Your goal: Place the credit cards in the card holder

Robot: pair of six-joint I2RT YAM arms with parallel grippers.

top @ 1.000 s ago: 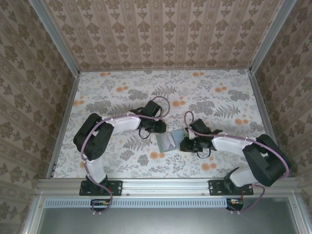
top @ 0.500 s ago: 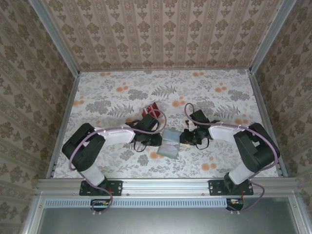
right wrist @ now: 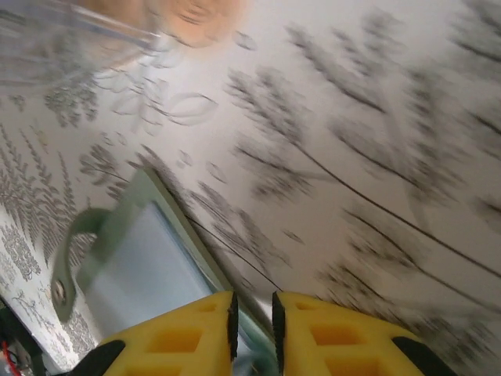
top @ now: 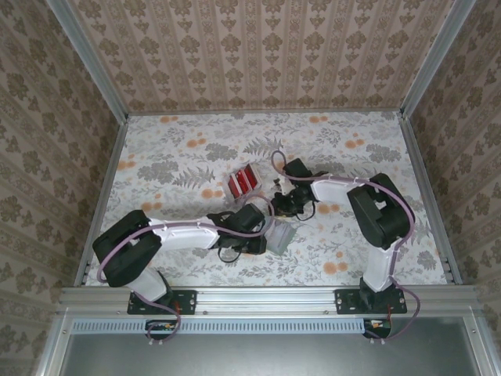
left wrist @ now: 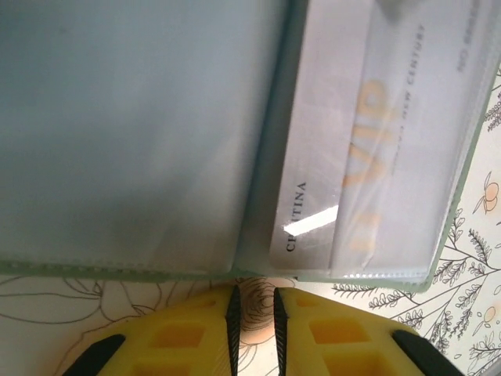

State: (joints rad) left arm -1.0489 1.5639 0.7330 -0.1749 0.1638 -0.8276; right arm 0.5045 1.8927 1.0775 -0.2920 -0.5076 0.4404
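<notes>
The grey-green card holder [top: 280, 234] lies open on the flowered table. In the left wrist view its clear sleeves [left wrist: 141, 133] face the camera, and one sleeve holds a pale card with orange "VIP" lettering [left wrist: 368, 133]. My left gripper [top: 262, 239] sits at the holder's left edge. Its jaws [left wrist: 257, 291] stand a narrow gap apart with only tablecloth between them, just short of the holder's rim. My right gripper [top: 280, 205] is at the holder's far side. There the holder's green edge [right wrist: 133, 266] runs in between the nearly closed fingers of the gripper [right wrist: 254, 296].
A small red-and-white striped block [top: 242, 182] lies behind the left forearm. The holder's snap tab [right wrist: 78, 235] sticks out to the left in the blurred right wrist view. Patterned walls [top: 258, 55] enclose the table.
The right gripper has swung from the holder's right side toward the back left. The left gripper has slid nearer, uncovering the striped block. The holder has turned counter-clockwise.
</notes>
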